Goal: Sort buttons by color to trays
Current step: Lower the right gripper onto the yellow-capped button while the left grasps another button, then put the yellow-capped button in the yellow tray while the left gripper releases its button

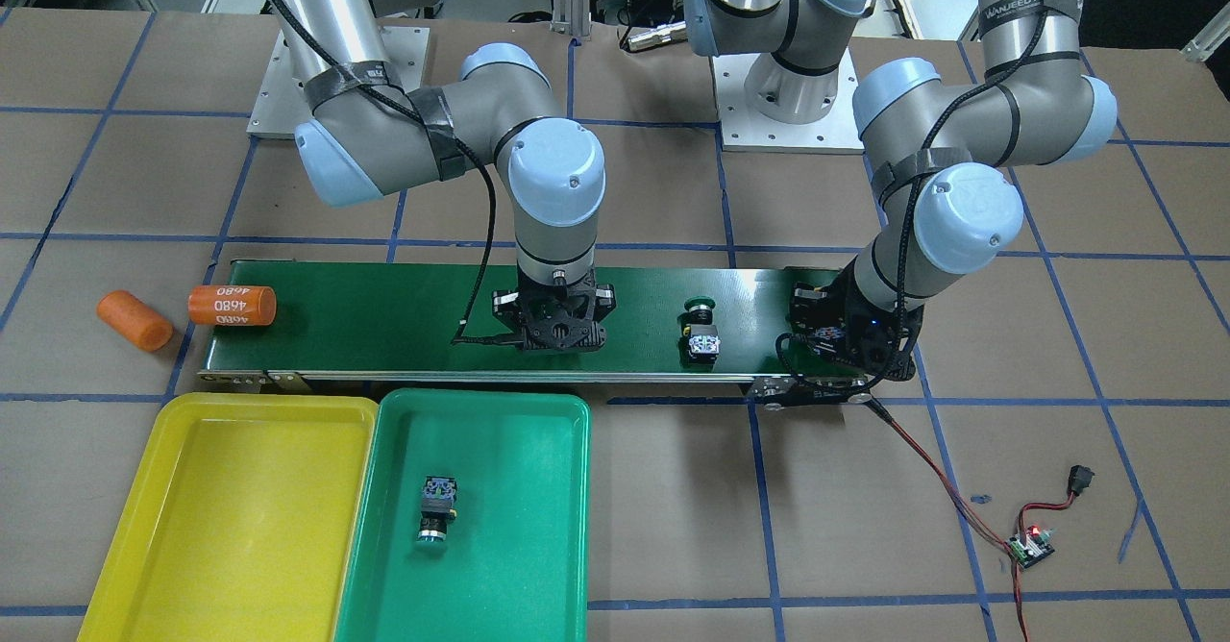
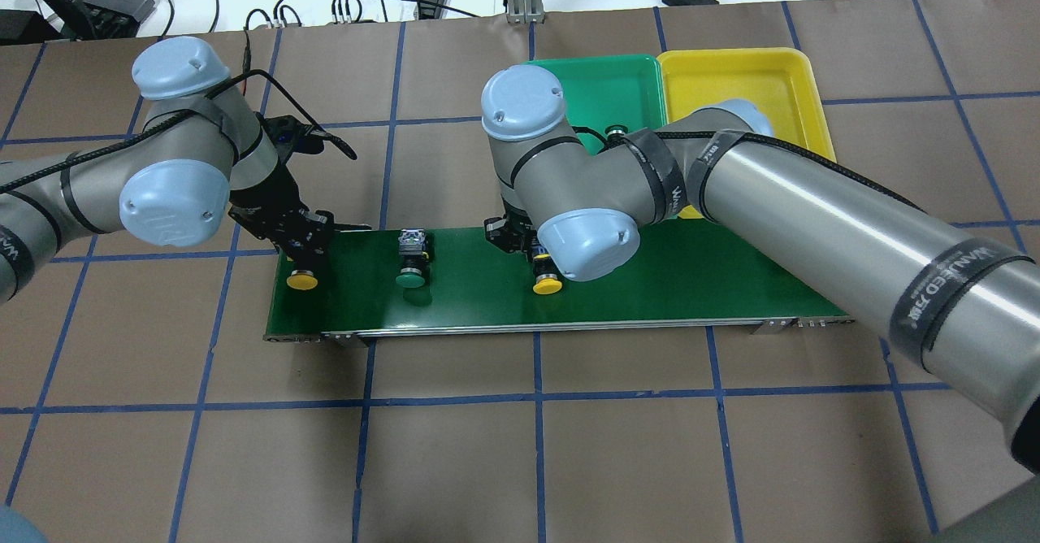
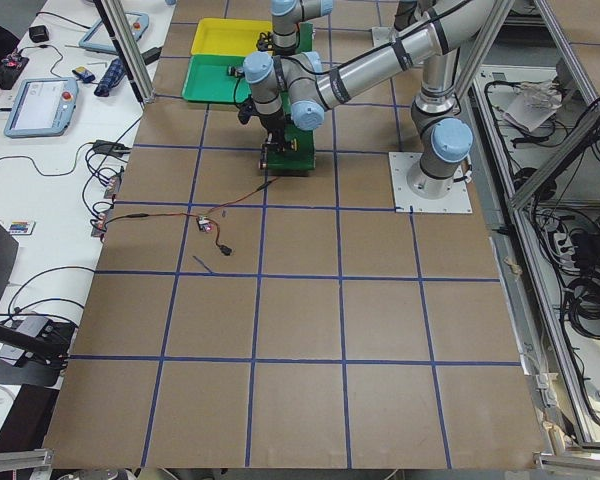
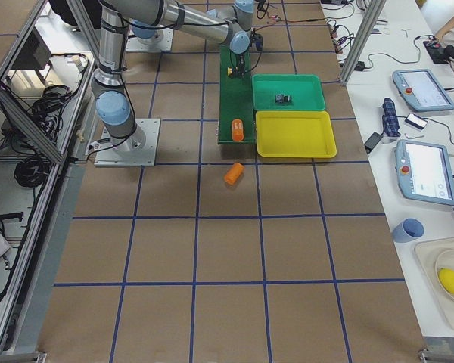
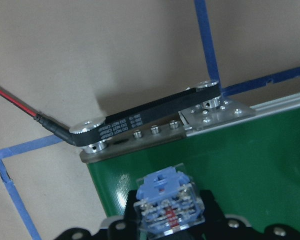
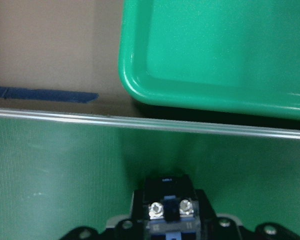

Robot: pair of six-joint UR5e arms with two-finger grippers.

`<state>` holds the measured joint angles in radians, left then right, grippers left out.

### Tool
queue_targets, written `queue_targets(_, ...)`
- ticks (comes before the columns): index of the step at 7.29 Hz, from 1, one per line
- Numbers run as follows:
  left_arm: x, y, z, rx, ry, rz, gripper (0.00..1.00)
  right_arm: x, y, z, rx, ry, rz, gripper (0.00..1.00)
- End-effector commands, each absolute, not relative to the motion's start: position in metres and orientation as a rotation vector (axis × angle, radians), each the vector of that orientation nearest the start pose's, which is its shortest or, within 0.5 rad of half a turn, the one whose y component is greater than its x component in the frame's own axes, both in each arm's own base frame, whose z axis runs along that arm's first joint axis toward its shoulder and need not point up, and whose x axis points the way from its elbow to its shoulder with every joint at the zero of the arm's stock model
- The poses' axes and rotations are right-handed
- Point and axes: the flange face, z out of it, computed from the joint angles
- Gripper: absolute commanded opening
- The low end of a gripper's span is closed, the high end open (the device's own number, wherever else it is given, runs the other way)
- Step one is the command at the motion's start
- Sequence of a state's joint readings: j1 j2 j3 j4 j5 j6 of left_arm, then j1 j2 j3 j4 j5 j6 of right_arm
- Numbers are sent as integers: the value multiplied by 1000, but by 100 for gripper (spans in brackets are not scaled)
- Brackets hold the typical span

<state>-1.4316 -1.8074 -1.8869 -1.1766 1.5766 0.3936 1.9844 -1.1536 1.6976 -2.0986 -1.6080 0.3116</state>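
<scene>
On the dark green conveyor belt (image 2: 650, 283), my left gripper (image 2: 302, 252) is opening around a yellow button (image 2: 302, 280) at the belt's left end. Its grey-blue body (image 5: 167, 205) shows between the jaws in the left wrist view. My right gripper (image 2: 532, 254) is closing on the second yellow button (image 2: 548, 284) at mid belt, and its body (image 6: 170, 207) shows in the right wrist view. A green button (image 2: 413, 265) lies loose on the belt between the grippers. Another green button (image 1: 437, 507) lies in the green tray (image 1: 538, 546). The yellow tray (image 1: 240, 507) holds nothing.
One orange cylinder marked 4680 (image 1: 232, 305) lies on the belt's far end by the trays. Another orange cylinder (image 1: 135, 320) lies on the table beside it. A red and black cable runs from the belt's motor end to a small controller board (image 1: 1030, 546).
</scene>
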Motion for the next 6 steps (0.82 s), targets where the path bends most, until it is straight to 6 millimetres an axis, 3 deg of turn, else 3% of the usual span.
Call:
queue_targets(1,-60,-532,280,406,3125,175,100,350,-511,260,-239,3216,-50,0)
queue_targets(2,-59,-538,304,402,3118,109,100,331,-524,273,-225,3210,-83,0)
queue_targets(3,-57,-549,342,399,3099,1,100,298,-545,293,-219,3201,-129,0)
queue_targets(4,-57,-548,367,394,3100,12,100,262,-565,309,-252,3199,-164,0)
queue_targets(6,-60,-528,437,386,3103,36,100,181,-603,322,-321,3217,-165,0)
